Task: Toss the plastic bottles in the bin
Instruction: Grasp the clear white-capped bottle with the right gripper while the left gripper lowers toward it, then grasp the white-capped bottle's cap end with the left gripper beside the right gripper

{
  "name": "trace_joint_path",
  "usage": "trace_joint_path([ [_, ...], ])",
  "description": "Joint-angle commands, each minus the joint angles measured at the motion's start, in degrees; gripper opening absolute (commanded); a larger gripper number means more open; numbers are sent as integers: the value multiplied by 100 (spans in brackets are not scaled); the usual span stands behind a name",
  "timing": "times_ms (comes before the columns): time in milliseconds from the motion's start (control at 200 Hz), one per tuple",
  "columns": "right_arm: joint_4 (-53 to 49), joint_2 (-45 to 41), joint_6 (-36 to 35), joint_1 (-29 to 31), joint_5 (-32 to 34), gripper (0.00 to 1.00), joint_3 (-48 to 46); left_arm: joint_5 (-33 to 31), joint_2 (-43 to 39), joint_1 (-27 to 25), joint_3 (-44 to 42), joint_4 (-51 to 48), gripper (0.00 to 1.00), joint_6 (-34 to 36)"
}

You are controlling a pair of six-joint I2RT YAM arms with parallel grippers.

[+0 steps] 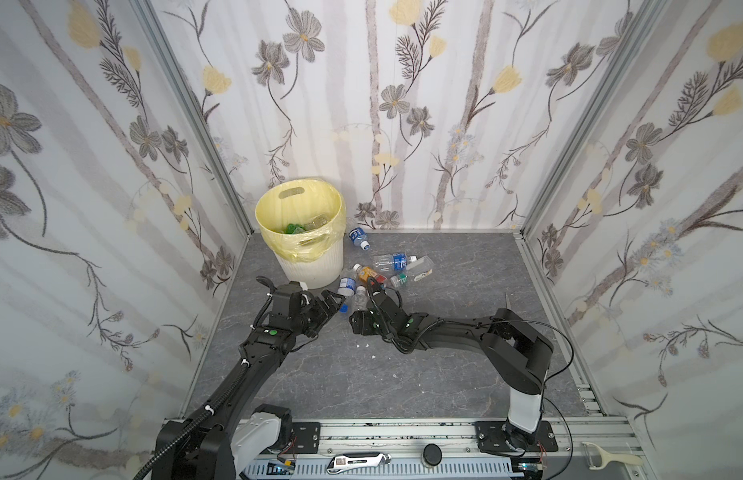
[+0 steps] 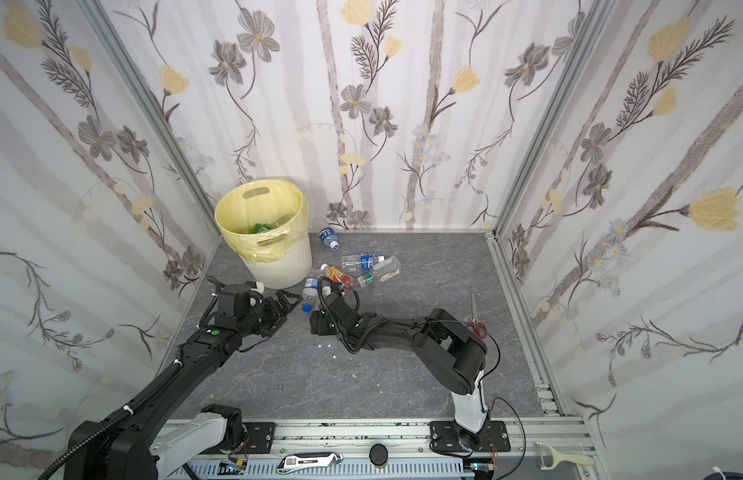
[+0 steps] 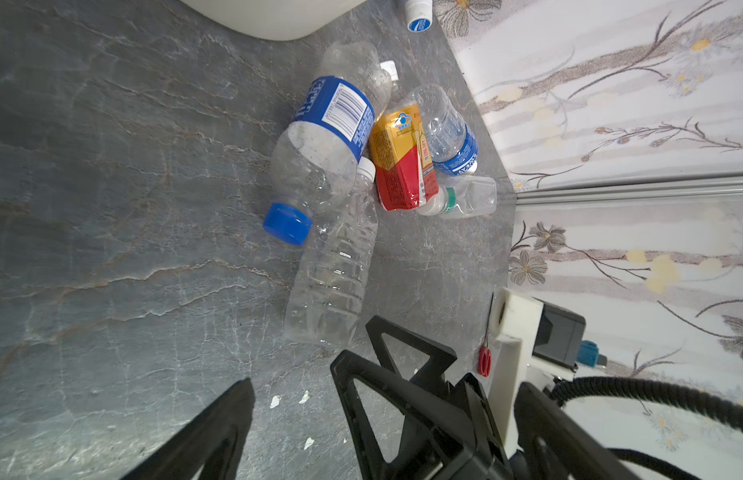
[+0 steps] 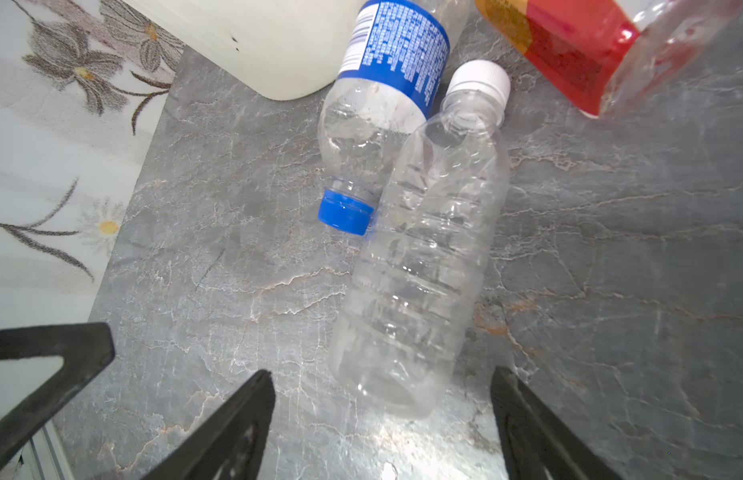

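Note:
The bin [image 1: 316, 270] [image 2: 278, 270] stands at the back left with some bottles inside. Several plastic bottles lie on the floor beside it. A clear unlabelled bottle [image 4: 424, 249] [image 3: 332, 282] rests against a blue-labelled one [image 4: 386, 83] [image 3: 324, 137], with an orange-red labelled one [image 3: 399, 162] [image 1: 370, 274] behind. My right gripper [image 4: 382, 390] [image 1: 358, 316] is open, its fingers either side of the clear bottle's base without touching it. Just left of the pile, my left gripper [image 1: 334, 303] [image 2: 289, 301] hangs open and empty; both of its fingers [image 3: 237, 407] show in the left wrist view.
More bottles lie near the back wall [image 1: 358, 239] and to the right [image 1: 392, 262] [image 1: 419, 266]. Red-handled scissors [image 2: 478, 326] lie behind the right arm. White scraps [image 1: 365, 345] dot the floor. A knife [image 1: 357, 461] and a peeler [image 1: 606, 457] sit on the front rail.

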Motion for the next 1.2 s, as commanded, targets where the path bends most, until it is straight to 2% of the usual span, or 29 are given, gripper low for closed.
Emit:
trace_joint_path([
  [0, 134, 205, 140, 8, 44, 81, 219, 208, 93, 39, -41, 97, 100, 177],
  [265, -235, 708, 178, -10, 79, 75, 704, 396, 325, 248, -17, 101, 100, 363],
  [594, -420, 812, 245, -26, 87, 65, 653, 437, 451, 311, -46, 107, 100, 435],
  [964, -224, 401, 273, -72, 91, 55, -47, 391, 704, 311, 183, 134, 100, 484],
  [1194, -148, 7, 297, -72, 212, 52, -558, 362, 888, 272, 369, 143, 100, 478],
])
